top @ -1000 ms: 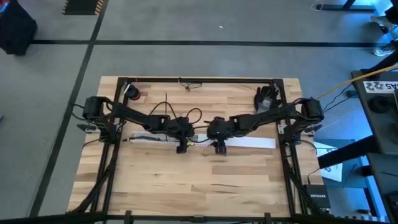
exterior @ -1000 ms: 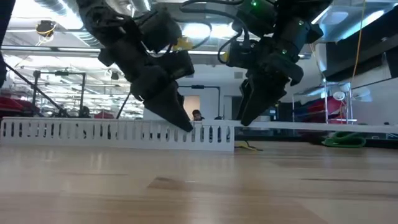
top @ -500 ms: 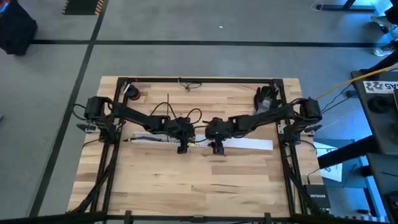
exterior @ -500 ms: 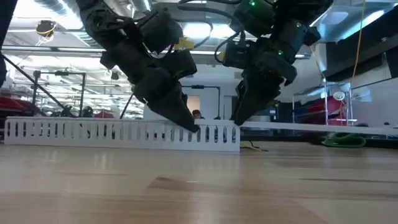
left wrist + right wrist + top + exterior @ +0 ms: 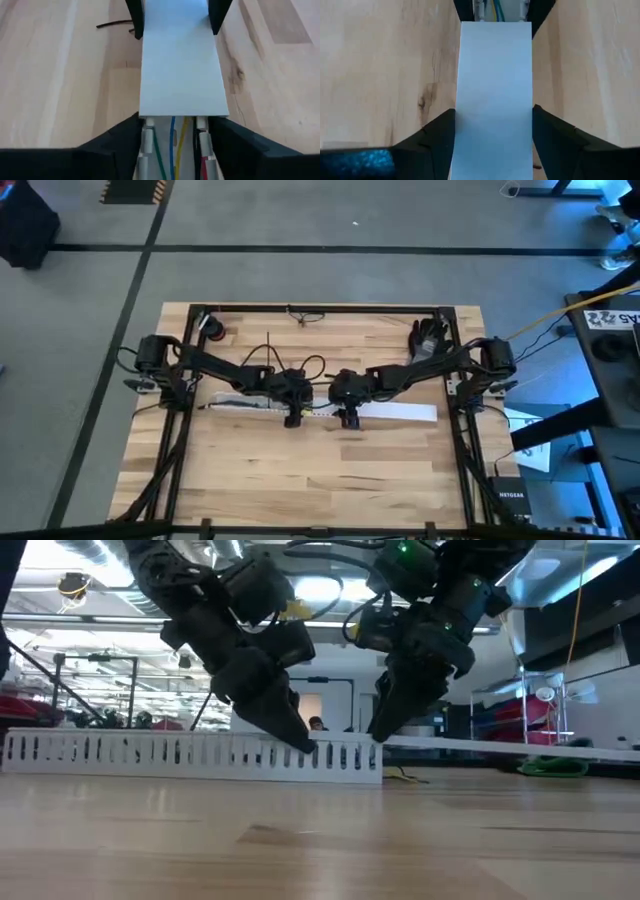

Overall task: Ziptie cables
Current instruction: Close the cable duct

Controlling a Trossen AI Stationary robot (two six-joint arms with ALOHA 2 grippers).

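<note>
The thin green, blue, yellow and red cables (image 5: pixel 172 142) lie lengthwise inside the white slotted plastic duct (image 5: pixel 190 753), between the left tool (image 5: pixel 175 131) and the right tool (image 5: pixel 495 131), the left straddling it narrowly, the right straddling its flat white cover, on the wooden desk (image 5: pixel 320 470).

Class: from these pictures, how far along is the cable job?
Done: coloured wires lie inside the slotted white duct. In hand: the left hand is at the duct, the right hand at its flat white cover, which hides only part of the wires. Left: no zip tie around them is visible.
</note>
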